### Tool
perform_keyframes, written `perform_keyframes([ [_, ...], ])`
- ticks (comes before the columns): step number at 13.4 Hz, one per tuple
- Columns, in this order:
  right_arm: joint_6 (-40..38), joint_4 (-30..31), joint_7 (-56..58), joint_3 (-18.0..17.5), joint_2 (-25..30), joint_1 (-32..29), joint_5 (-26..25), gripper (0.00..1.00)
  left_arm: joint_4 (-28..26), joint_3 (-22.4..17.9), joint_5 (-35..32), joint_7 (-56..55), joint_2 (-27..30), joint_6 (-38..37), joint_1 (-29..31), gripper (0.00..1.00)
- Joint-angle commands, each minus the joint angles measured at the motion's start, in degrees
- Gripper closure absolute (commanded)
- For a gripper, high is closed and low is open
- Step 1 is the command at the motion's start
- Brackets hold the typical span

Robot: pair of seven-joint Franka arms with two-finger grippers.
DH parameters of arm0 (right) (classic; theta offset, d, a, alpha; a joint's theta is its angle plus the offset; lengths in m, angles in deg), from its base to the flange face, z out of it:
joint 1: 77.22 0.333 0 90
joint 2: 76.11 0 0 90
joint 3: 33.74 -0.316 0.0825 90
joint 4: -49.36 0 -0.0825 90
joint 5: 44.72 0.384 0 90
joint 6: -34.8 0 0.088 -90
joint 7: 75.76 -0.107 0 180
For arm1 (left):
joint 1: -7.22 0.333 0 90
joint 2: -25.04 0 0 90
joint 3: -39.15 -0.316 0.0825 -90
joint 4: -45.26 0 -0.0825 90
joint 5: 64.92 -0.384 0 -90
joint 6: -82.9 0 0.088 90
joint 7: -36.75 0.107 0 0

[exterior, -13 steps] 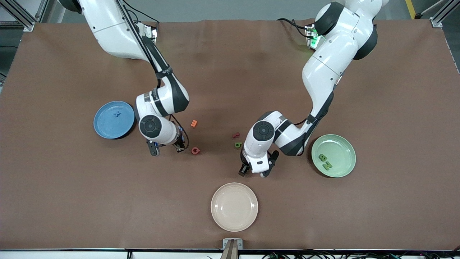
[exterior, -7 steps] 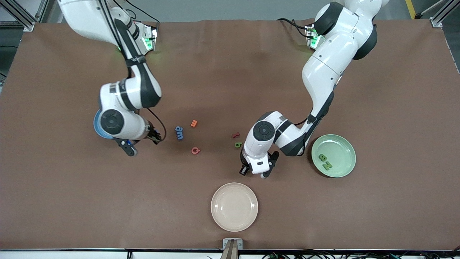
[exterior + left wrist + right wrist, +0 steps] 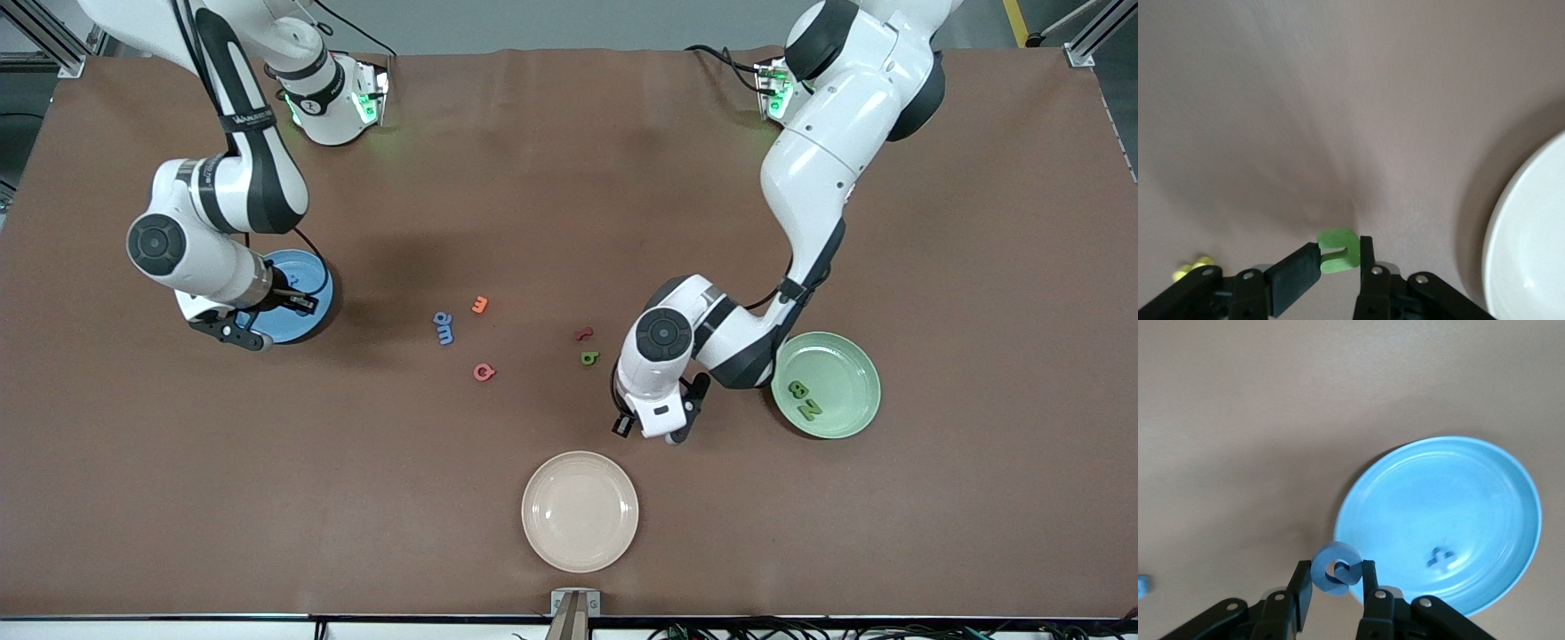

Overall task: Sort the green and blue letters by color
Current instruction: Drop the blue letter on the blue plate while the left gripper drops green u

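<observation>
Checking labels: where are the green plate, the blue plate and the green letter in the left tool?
green plate (image 3: 861, 363), front view, bare spot inside
blue plate (image 3: 1458, 493), right wrist view, bare spot inside
green letter (image 3: 1337, 249), left wrist view, top face

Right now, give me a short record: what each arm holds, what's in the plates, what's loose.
left gripper: shut on green letter, over bare table
right gripper: shut on blue letter, at blue plate rim
blue plate: one blue letter inside
green plate: two green letters
loose: blue pair, orange letter, two red letters, green b
cream plate: holds nothing
</observation>
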Motion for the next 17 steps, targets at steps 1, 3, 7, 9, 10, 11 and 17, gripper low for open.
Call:
perform_keyframes([
  [1, 5.1, 5.4, 5.8, -0.2, 2.5, -2.7, -1.2, 0.95, -2.4, 0.0, 1.1, 3.4, 4.6, -6.4, 2.0, 1.0],
  [3, 8.8, 7.7, 11.2, -0.2, 2.1, -4.5, -1.2, 0.94, -4.2, 0.2, 1.1, 8.4, 6.9, -10.1, 5.0, 1.0],
  [7, 10.4, 9.0, 11.9, -0.4, 1.0, -4.7, -1.2, 0.91, -16.4, 0.2, 0.9, 18.7, 14.4, -10.5, 13.8, 1.0],
  [9, 10.5, 9.2, 11.9, -0.5, 0.4, -4.7, -1.1, 0.88, -21.9, 1.2, 1.0, 25.1, 17.8, -9.4, 18.3, 1.0],
  [10, 10.5, 9.2, 12.0, -0.5, 0.3, -4.7, -1.1, 0.86, -24.1, 1.9, 0.9, 27.7, 19.2, -8.8, 20.8, 1.0],
  [11, 10.5, 9.2, 11.9, -0.5, -0.2, -4.7, -1.1, 0.86, -26.2, 2.6, 0.9, 30.8, 20.3, -8.1, 23.4, 0.99],
  [17, 10.1, 9.3, 11.9, -0.5, -1.1, -4.3, -0.9, 0.52, -32.3, 3.8, 0.4, 37.3, 22.1, -2.6, 29.7, 0.01],
])
